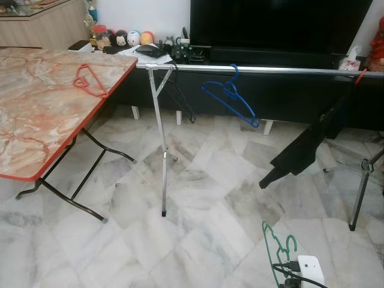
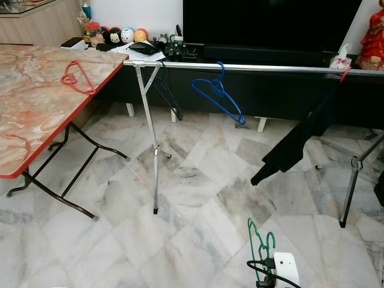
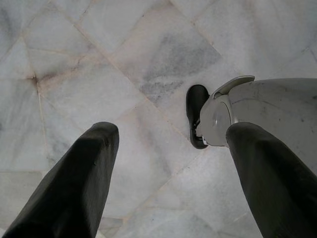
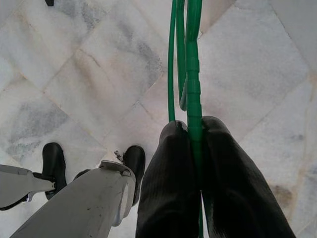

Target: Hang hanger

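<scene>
The right gripper pinched the green hanger low at the frame's lower right. The left gripper hung spread wide. Open marble floor lay between the table edge and the rail.

Both eye views look forward and down from head height at the same rail, table and marble floor. Each wrist view points straight down, well above that floor.
</scene>
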`<state>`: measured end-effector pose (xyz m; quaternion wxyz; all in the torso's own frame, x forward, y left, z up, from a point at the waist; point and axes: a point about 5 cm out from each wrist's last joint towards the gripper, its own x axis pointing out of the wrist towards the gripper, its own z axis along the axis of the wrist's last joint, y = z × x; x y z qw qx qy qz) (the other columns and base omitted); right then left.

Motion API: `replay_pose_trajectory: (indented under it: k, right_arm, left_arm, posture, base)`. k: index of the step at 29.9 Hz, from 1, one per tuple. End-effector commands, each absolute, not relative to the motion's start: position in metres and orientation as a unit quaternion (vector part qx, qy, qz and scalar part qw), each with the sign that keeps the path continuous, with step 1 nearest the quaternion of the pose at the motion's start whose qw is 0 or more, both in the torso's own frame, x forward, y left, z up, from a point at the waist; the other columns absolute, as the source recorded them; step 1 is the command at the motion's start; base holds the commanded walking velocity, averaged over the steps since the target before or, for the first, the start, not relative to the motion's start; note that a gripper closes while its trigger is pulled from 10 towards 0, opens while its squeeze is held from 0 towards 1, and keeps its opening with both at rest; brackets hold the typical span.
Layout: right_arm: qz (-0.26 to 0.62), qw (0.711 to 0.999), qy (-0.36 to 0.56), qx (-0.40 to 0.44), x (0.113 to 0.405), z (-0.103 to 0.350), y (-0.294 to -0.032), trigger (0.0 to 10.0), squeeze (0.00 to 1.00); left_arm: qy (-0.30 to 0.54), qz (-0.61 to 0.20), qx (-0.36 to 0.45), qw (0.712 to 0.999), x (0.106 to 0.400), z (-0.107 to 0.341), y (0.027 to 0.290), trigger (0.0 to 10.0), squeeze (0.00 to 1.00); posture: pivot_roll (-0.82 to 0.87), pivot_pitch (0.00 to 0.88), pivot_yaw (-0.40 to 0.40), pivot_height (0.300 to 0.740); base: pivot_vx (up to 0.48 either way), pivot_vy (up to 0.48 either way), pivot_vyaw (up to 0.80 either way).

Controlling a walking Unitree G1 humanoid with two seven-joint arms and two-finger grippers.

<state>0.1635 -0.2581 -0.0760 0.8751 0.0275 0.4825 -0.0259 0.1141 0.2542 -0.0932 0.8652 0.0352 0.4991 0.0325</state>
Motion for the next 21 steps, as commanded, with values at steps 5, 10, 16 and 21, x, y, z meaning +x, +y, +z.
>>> replay_pose_trajectory:
  k: [5,10,16,21]
  right_arm:
    - [-0.044,0.874,0.484,0.013,0.1639,-0.0750,-0.2623,10.0,0.00]
    - [-0.038,0.875,0.482,0.020,0.1641,-0.0751,-0.2611,10.0,0.00]
    - [-0.038,0.875,0.482,0.020,0.1641,-0.0751,-0.2611,10.0,0.00]
    - [-0.039,0.875,0.482,0.020,0.1640,-0.0751,-0.2611,10.0,0.00]
  left_arm:
    - [0.489,0.058,0.054,0.869,0.1117,-0.0918,0.2600,10.0,0.00]
    - [0.493,0.055,0.049,0.867,0.1109,-0.0922,0.2599,10.0,0.00]
    - [0.492,0.056,0.050,0.867,0.1109,-0.0922,0.2600,10.0,0.00]
    - [0.492,0.057,0.051,0.867,0.1109,-0.0922,0.2601,10.0,0.00]
  posture:
    - [0.02,0.000,-0.040,0.716]
    - [0.02,0.000,-0.039,0.716]
    - [0.02,0.000,-0.039,0.716]
    - [0.02,0.000,-0.039,0.716]
  base:
    - [0.000,0.000,0.00]
    - [0.000,0.000,0.00]
    - [0.000,0.000,0.00]
    - [0.000,0.000,0.00]
